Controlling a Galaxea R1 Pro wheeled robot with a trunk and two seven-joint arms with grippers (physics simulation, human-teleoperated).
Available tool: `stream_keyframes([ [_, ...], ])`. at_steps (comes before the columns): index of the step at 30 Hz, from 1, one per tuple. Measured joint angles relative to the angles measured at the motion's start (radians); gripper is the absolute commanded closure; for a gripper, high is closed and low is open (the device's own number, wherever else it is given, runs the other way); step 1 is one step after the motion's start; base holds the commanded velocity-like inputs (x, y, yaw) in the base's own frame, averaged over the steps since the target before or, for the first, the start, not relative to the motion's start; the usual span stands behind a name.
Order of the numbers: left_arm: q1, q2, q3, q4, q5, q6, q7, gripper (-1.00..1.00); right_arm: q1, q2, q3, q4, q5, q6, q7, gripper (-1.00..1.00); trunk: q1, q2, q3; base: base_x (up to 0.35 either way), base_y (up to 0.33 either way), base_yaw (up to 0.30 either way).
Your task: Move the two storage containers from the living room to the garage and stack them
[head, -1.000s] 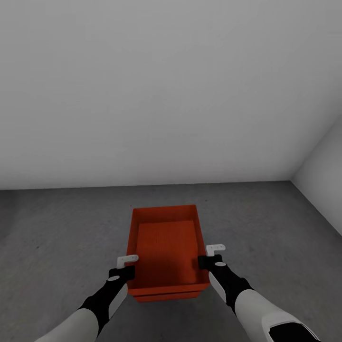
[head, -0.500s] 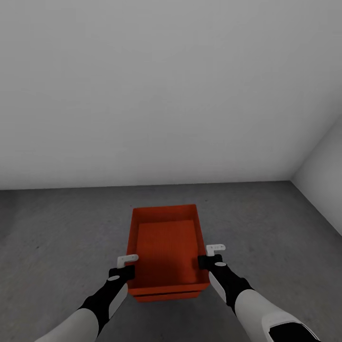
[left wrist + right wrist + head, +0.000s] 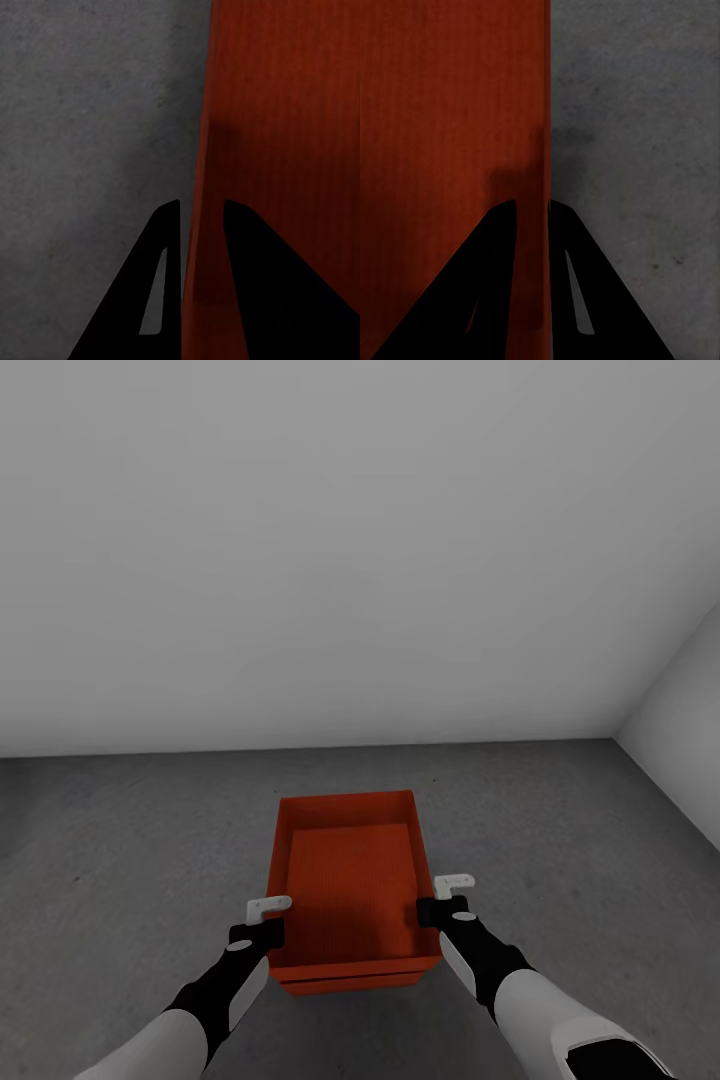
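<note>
An orange-red open-top storage container (image 3: pixel 350 880) sits low over the dark grey garage floor (image 3: pixel 120 860), right in front of me. Under its near wall a second orange-red strip (image 3: pixel 350 982) shows, which looks like the rim of the other container beneath it. My left gripper (image 3: pixel 272 932) straddles the container's left wall (image 3: pixel 285 112), fingers (image 3: pixel 169 225) closed on both sides of it. On the opposite side, my right gripper (image 3: pixel 432 918) is pinched on the right wall (image 3: pixel 450 97) in the same way. The container is empty.
A plain white wall (image 3: pixel 350 560) runs across a short way beyond the container. A second white wall (image 3: pixel 685 720) meets it at a corner on the right. Bare grey floor (image 3: pixel 645 112) lies on both sides of the container.
</note>
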Motion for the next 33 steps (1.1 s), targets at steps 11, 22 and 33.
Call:
stream_keyframes([
  [11,0.0,0.0,0.001,0.0,-0.001,0.0,-0.001,1.0,0.0,0.0,0.0,0.0,0.0,-0.001,0.0,1.0,0.0,0.0,0.0,0.0,0.0,0.0],
  [22,0.0,0.0,0.001,0.0,0.0,0.0,0.0,1.0,0.0,0.0,0.0,0.0,0.0,0.001,0.0,1.0,0.019,-0.035,-0.016,0.0,0.0,0.0],
  [33,0.0,0.0,0.001,0.0,-0.001,0.0,-0.001,1.0,0.0,0.0,0.0,0.0,0.0,0.0,0.0,1.0,0.058,-0.105,-0.047,0.0,0.0,0.0],
])
